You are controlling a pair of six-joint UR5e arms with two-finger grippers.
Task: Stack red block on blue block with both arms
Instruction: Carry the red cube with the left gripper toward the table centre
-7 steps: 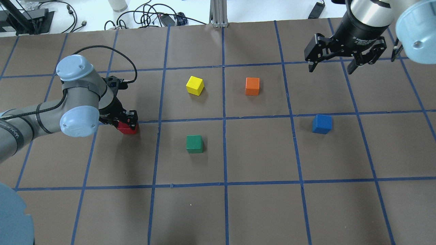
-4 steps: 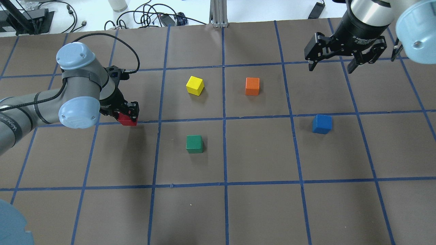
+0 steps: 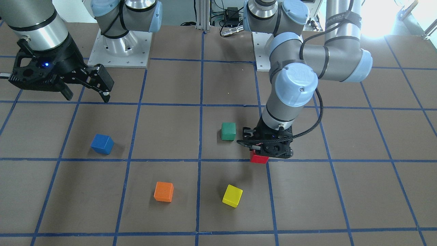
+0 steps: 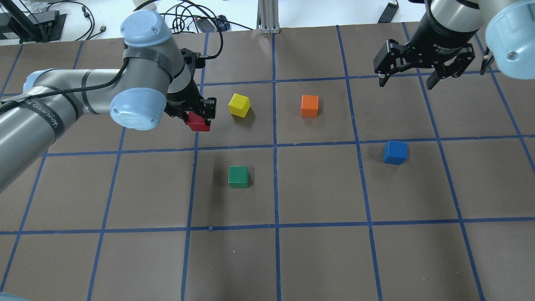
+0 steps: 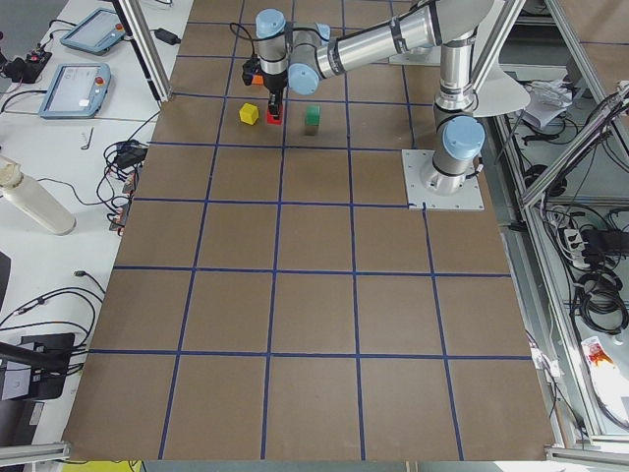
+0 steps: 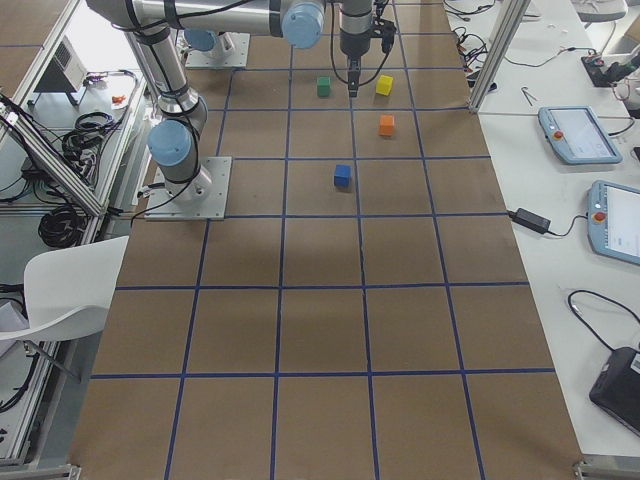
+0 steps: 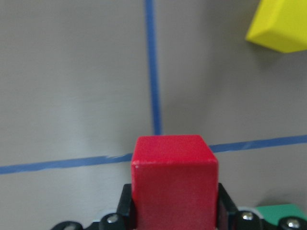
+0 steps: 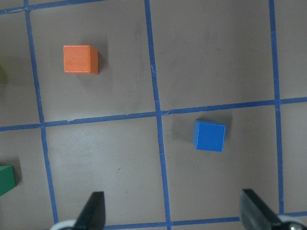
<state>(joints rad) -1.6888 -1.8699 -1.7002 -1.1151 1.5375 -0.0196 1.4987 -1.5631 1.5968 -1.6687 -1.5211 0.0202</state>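
The left claw (image 4: pixel 199 119) is clamped narrow on the red block (image 4: pixel 198 124), one black finger pressed to each side. The wrist view shows the red cube's top and front face standing out past the fingers. The block seems to hang clear of the brown table (image 4: pixel 317 251), over a crossing of the blue tape lines.

A yellow block (image 4: pixel 239 105) sits near this claw, on its right and a little farther from the robot's base. A green block (image 4: pixel 238 177) rests on the base side of the claw, also to its right.

The right claw (image 4: pixel 405 81) hangs high over the table with its fingers spread wide and nothing between them. The blue block (image 4: pixel 395 152) sits on the table below it, slightly farther from the base, and in the right wrist view it falls within the span of the two fingers. It lies well apart from the left claw, far to that claw's right. An orange block (image 4: pixel 309 106) rests to the right claw's left.
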